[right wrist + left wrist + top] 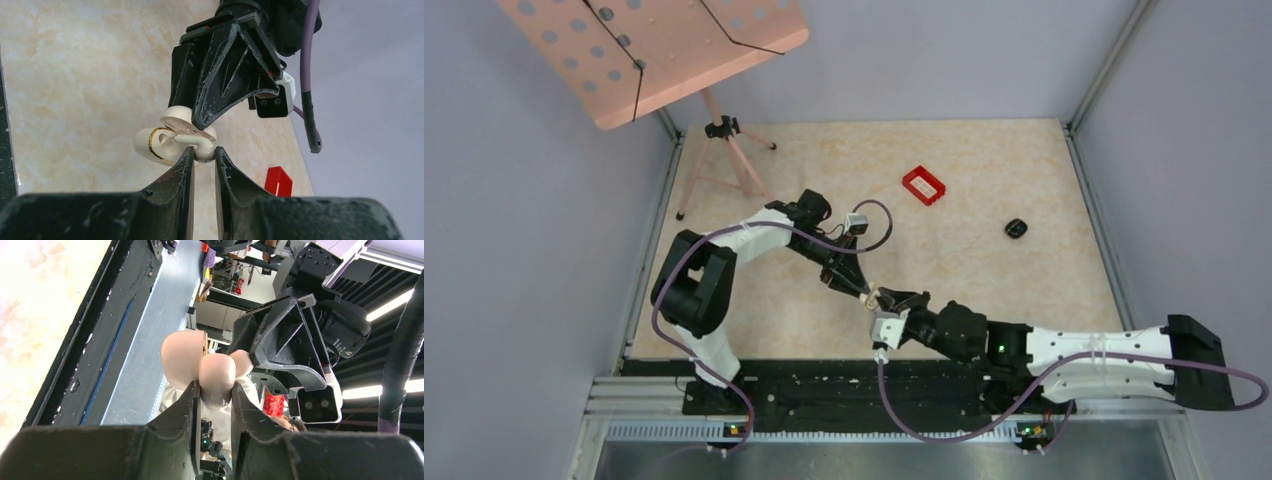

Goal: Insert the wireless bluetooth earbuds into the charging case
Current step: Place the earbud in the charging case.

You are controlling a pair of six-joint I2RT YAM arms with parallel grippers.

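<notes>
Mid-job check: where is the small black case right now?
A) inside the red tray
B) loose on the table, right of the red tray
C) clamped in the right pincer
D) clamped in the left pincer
B: the black case lies alone on the table, right of the red tray.

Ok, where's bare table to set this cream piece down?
Bare tabletop lies near-right, between the black case and the right arm, and between tripod and red tray. Crowded at centre, where left gripper and right gripper pinch the cream piece.
</notes>
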